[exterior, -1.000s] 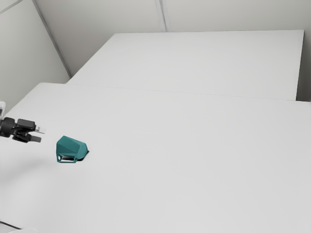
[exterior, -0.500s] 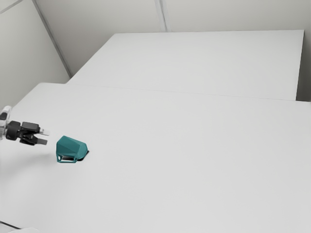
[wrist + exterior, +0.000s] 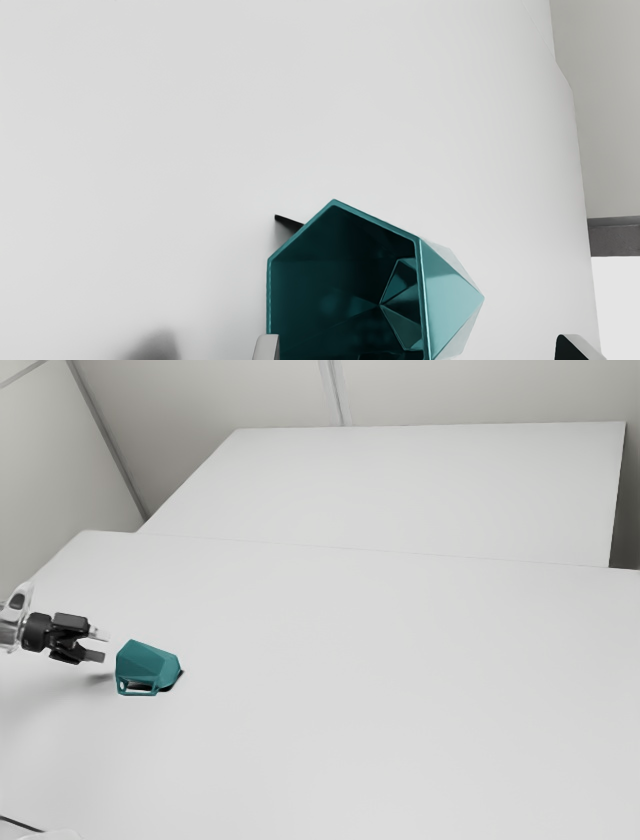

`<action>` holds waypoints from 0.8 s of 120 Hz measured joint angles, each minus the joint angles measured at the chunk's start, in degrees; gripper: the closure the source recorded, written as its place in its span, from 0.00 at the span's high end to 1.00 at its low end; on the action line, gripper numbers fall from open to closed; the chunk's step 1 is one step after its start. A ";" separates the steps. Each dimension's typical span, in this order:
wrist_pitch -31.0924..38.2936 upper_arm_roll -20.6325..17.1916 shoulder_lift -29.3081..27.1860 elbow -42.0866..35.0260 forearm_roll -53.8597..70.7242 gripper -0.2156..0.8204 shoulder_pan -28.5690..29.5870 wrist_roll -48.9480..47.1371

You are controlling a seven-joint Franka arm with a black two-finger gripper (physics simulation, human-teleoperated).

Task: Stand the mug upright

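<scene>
Just ahead of the gripper (image 3: 99, 646), a teal faceted mug (image 3: 148, 663) is seen lying on its side on the white table (image 3: 350, 710), not yet set upright. Its open mouth (image 3: 335, 295) is turned toward the hand, so that the dark, angular inside is shown to the wrist camera. The handle (image 3: 138, 693) is seen low on the mug's flank, on the side nearer the exterior camera. Beyond the fingertips, a pale, pointed facet is caught by the light outside the rim.

The hand is empty: its 2 fingers (image 3: 267, 346) are spread well apart, and nothing is gripped between them. In the exterior view, a small gap is left between the fingertips and the mug's mouth. In the wrist view, the rim is partly overlapped by 1 of the fingertips, while the other is seen clear of the mug.

Behind the gripper, the pale arm (image 3: 11, 623) is seen. On the table near the hand, a soft shadow (image 3: 155, 348) is cast. Farther from the exterior camera than the hand, another white surface (image 3: 400, 490) is seen past the table's edge
</scene>
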 joint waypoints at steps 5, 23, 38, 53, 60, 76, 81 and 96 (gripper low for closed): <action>0.01 -0.15 0.04 0.07 0.00 0.79 -0.04 -0.13; 0.14 -1.36 0.26 0.11 -0.09 0.79 -0.14 -0.53; 0.50 -2.31 0.57 0.09 -0.22 0.79 -0.19 -0.79; 0.99 -2.93 0.58 0.03 -0.33 0.79 -0.24 -1.01; 1.29 -3.31 0.49 -0.25 -0.33 0.79 -0.26 -1.10; 1.81 -4.25 0.39 -0.62 -0.31 0.79 -0.28 -1.30; 1.97 -4.68 0.41 -0.67 -0.30 0.79 -0.32 -1.35; 2.34 -5.73 0.42 -1.25 -0.33 0.79 -0.36 -1.50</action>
